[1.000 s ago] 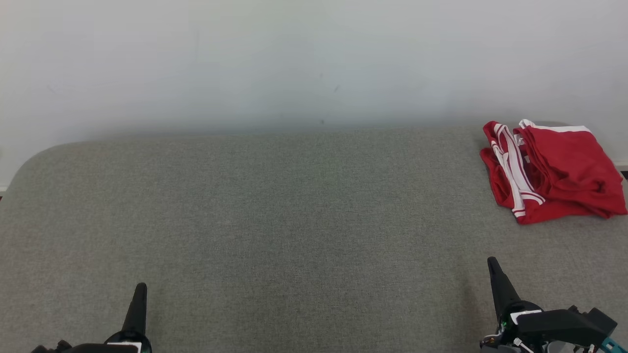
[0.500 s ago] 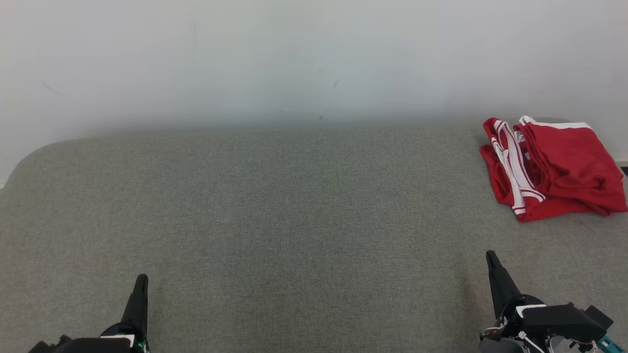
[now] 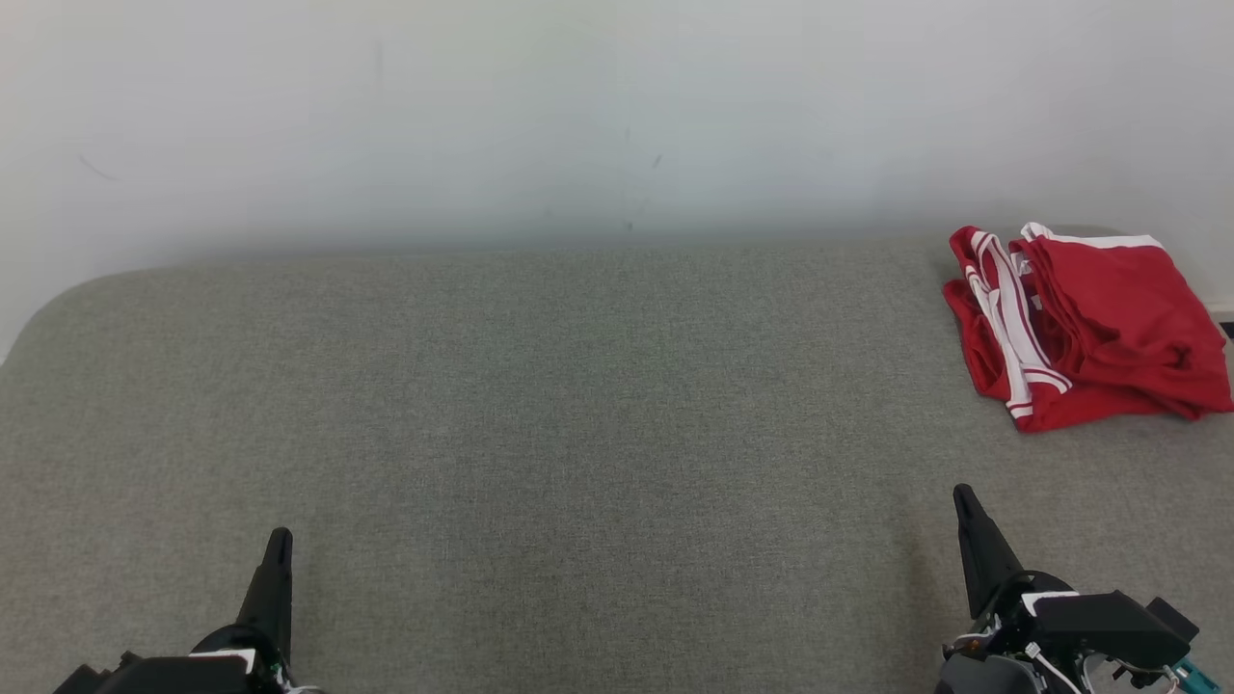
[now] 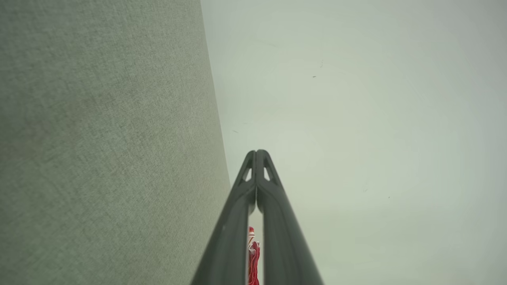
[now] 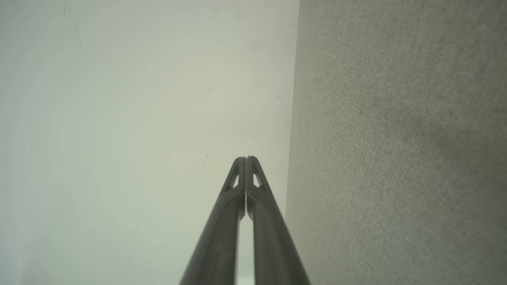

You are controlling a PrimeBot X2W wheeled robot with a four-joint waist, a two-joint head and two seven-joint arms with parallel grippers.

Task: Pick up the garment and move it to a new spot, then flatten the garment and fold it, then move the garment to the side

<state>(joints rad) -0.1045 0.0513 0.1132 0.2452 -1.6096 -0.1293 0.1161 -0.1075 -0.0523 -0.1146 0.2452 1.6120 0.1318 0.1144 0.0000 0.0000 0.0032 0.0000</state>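
Note:
A red garment [image 3: 1089, 328] with white stripes lies folded at the far right of the grey fabric surface [image 3: 578, 414], close to the wall. A sliver of the garment [image 4: 252, 253] shows between the left fingers in the left wrist view. My left gripper [image 3: 279, 536] stands at the lower left, shut and empty, far from the garment. My right gripper [image 3: 961, 494] stands at the lower right, shut and empty, a short way in front of the garment. In both wrist views the tips of the left gripper [image 4: 257, 152] and the right gripper [image 5: 246, 159] are pressed together.
A plain white wall [image 3: 578, 116] rises directly behind the grey surface. The surface has a rounded corner [image 3: 58, 299] at the far left, and the garment lies near its right edge.
The whole head picture has shifted slightly, so the camera moved. Both grippers reach a little higher in the picture than before. The garment lies as it did.

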